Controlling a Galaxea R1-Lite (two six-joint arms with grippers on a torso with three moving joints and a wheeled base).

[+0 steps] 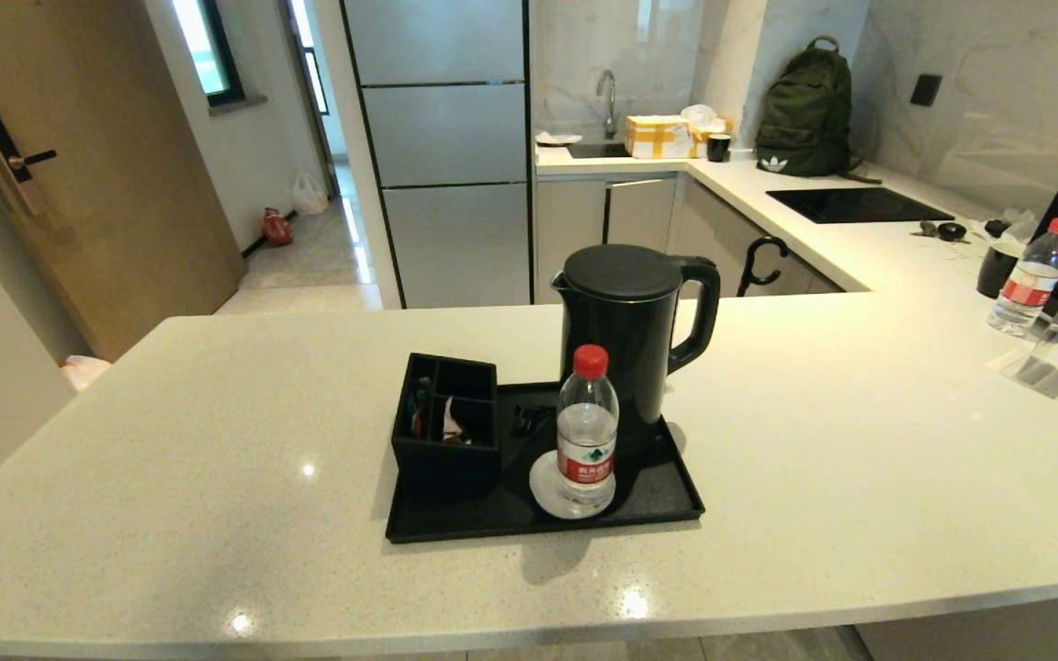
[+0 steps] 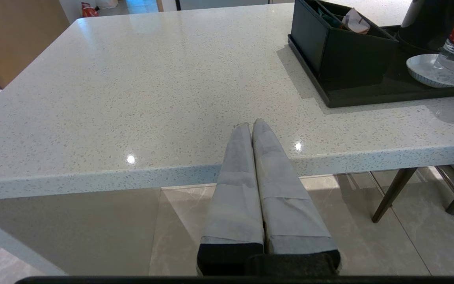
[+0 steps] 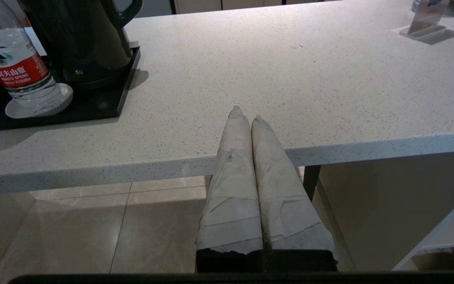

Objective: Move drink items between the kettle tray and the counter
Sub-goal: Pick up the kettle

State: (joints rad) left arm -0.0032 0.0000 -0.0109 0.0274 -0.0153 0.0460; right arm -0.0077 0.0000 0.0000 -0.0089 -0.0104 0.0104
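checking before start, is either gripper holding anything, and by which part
Nothing held: left gripper and right gripper are shut and empty, short of the counter edge.

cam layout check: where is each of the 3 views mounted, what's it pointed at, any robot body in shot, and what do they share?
Head: high, looking down over the counter at the kettle tray; no robot body.
Left wrist: behind the shut left tool, low at the counter edge, facing the compartmented box.
Right wrist: behind the shut right tool, facing the kettle.
Shared: water bottle in all three.

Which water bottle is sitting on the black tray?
The near bottle, on a white coaster beside the kettle. The other bottle stands on the counter, far right.
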